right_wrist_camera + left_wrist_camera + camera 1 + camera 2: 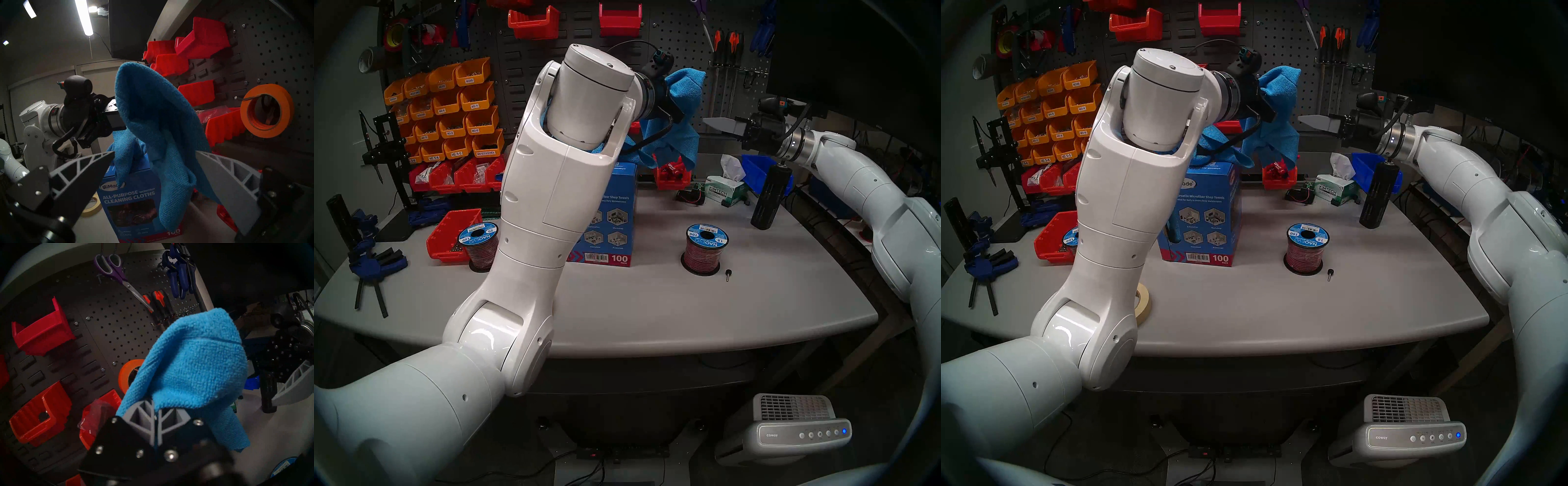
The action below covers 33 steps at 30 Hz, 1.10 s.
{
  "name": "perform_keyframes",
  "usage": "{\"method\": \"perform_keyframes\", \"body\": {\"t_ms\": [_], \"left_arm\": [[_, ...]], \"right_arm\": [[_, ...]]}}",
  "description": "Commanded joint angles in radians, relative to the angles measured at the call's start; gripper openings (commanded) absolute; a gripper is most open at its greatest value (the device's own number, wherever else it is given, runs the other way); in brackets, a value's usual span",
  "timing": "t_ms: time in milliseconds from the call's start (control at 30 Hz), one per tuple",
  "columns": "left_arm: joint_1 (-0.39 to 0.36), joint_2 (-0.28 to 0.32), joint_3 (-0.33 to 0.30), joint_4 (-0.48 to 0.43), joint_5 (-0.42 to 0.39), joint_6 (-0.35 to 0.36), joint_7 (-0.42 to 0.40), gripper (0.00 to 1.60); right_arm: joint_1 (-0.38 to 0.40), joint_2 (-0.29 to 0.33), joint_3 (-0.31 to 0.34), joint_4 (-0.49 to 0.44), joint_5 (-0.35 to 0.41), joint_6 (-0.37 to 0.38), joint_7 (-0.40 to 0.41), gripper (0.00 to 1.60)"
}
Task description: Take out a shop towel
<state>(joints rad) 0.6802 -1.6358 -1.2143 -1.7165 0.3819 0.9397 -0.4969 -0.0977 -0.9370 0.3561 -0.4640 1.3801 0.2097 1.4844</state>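
The shop towel (682, 112) hangs clamped in the left gripper (155, 412), raised above the blue carton (1209, 217) on a grey workbench (687, 305). Behind the pincer a black pegboard (108, 324) carries red bins (42, 333), scissors (117, 275) and orange tape (266, 110). The left arm (551, 190) reaches level; the right gripper (153, 173), fingers spread wide and holding nothing, points at the cloth from just beside it.
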Motion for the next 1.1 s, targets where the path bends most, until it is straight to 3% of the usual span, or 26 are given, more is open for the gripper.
{"method": "perform_keyframes", "body": {"t_ms": [0,300,433,467,700,1067], "left_arm": [[0.001,-0.034,0.008,-0.006,-0.001,-0.022,0.022,0.00],[0.066,-0.036,0.022,-0.007,-0.002,-0.024,0.035,0.00],[0.102,-0.033,0.026,-0.036,-0.006,-0.026,0.032,0.00],[0.128,-0.030,0.015,-0.077,-0.015,-0.029,0.035,0.00],[0.134,-0.029,0.005,-0.101,-0.023,-0.025,0.034,0.00],[0.173,-0.053,0.015,-0.221,-0.082,-0.029,-0.001,0.00]], "right_arm": [[0.040,0.021,0.025,-0.022,0.027,0.011,-0.001,1.60],[0.066,0.015,0.034,-0.044,0.031,0.018,-0.001,1.60],[0.086,0.005,0.042,-0.054,0.033,0.021,-0.001,1.60],[0.106,-0.004,0.045,-0.062,0.030,0.024,-0.001,1.60],[0.116,-0.012,0.048,-0.064,0.031,0.028,-0.001,1.60],[0.131,-0.046,0.051,-0.061,0.027,0.034,-0.001,1.60]]}}
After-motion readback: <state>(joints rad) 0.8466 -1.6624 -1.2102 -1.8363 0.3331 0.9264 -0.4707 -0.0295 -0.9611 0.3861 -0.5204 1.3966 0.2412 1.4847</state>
